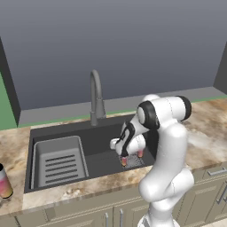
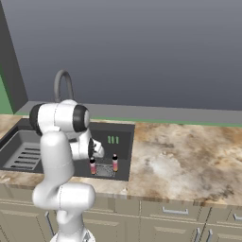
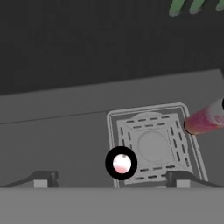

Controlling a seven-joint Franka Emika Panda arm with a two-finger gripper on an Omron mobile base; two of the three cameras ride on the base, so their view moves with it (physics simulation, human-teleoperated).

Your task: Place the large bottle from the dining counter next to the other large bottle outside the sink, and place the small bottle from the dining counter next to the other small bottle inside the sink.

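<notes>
Two small bottles with red-orange bodies stand upright inside the dark sink [image 1: 99, 139], by the square drain grate [image 3: 151, 144]. One small bottle [image 3: 121, 162] is seen from above, its pale cap between my fingertips; it also shows below the hand [image 1: 124, 161] [image 2: 93, 166]. My gripper [image 3: 110, 179] [image 1: 125, 155] [image 2: 93, 159] hangs straight over it, open, with its jaws well apart and touching nothing. The other small bottle [image 3: 204, 121] [image 1: 140, 153] [image 2: 115, 162] stands just beside it. A large bottle [image 1: 4, 182] with a pink-to-yellow body stands on the counter left of the sink, cut off by the frame edge.
A light grey ribbed tray insert [image 1: 57, 162] fills the sink's left half. The tall curved faucet [image 1: 95, 97] rises behind the basin. Marble-look counter [image 2: 179, 156] stretches to the right. Grey cabinet fronts [image 2: 165, 222] run below.
</notes>
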